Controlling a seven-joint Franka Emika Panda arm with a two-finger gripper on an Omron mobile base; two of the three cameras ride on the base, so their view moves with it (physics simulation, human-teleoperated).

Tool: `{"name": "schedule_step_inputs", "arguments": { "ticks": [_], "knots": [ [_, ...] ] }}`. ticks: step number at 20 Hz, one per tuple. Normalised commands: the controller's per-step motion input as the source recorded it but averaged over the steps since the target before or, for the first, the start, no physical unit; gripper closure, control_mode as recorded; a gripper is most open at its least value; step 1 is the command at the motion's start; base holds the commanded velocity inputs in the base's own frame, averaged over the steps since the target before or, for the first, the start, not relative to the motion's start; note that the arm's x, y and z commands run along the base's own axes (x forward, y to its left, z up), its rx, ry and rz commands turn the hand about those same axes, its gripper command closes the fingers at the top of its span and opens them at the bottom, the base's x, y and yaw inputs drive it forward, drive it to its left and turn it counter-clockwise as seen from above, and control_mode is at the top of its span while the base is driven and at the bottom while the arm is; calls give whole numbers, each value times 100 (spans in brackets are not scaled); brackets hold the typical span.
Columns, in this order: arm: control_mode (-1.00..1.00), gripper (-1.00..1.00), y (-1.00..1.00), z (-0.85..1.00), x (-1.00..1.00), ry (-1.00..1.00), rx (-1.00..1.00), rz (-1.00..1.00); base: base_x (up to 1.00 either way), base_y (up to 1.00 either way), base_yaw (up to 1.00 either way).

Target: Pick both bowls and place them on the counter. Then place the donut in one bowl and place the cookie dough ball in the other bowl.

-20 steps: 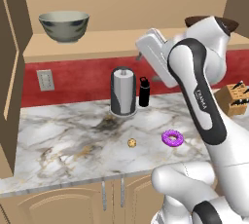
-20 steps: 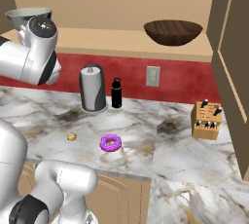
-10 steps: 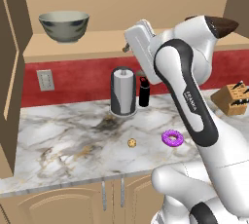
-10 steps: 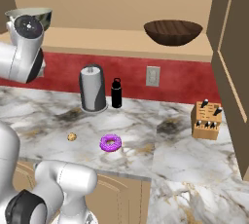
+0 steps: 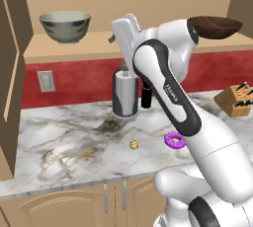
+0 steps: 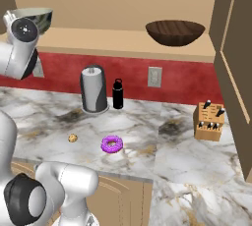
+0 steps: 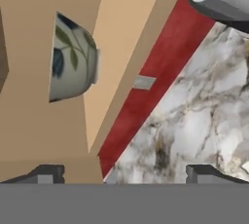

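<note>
The pale grey-green bowl (image 5: 64, 26) stands on the tan shelf at the left, and in the hand view this bowl (image 7: 73, 60) appears rolled sideways, ahead and well apart from the fingers. My gripper (image 5: 118, 33) hangs at shelf height to the bowl's right, open and empty, its dark fingertips (image 7: 46, 173) wide apart. The dark brown wooden bowl (image 6: 174, 32) sits on the same shelf further right. On the marble counter (image 5: 64, 142) lie the purple donut (image 5: 174, 140) and the tiny tan cookie dough ball (image 5: 133, 145), a short gap between them.
A grey paper towel holder (image 5: 125, 93) and a black bottle (image 5: 146, 95) stand by the red back wall under my arm. A knife block (image 6: 210, 121) is at the counter's right. A wooden cabinet side (image 5: 10, 73) flanks the shelf's left end; a wall outlet (image 5: 46, 81) sits below.
My arm has swung left along the shelf, bringing the gripper closer to the grey-green bowl. The bowls, donut and cookie dough ball have not moved.
</note>
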Motion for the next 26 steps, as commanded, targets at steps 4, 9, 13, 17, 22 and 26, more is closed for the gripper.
{"name": "schedule_step_inputs", "arguments": {
  "ticks": [4, 9, 13, 17, 22, 26],
  "knots": [
    [-100, -100, 24, 40, 38, 5, 12, 0, 0, 0, 0],
    [-100, -100, 16, 44, 36, 6, 6, -2, 0, 0, 0],
    [-100, -100, 13, 25, 35, 9, 1, -4, 0, 0, 0],
    [-100, -100, 7, 2, 40, 0, 0, -2, 0, 0, 0],
    [-100, -100, 16, 1, 44, 0, 0, -2, 0, 0, 0],
    [-100, -100, 19, 0, 44, 0, 0, 0, 0, 0, 0]
  ]
}}
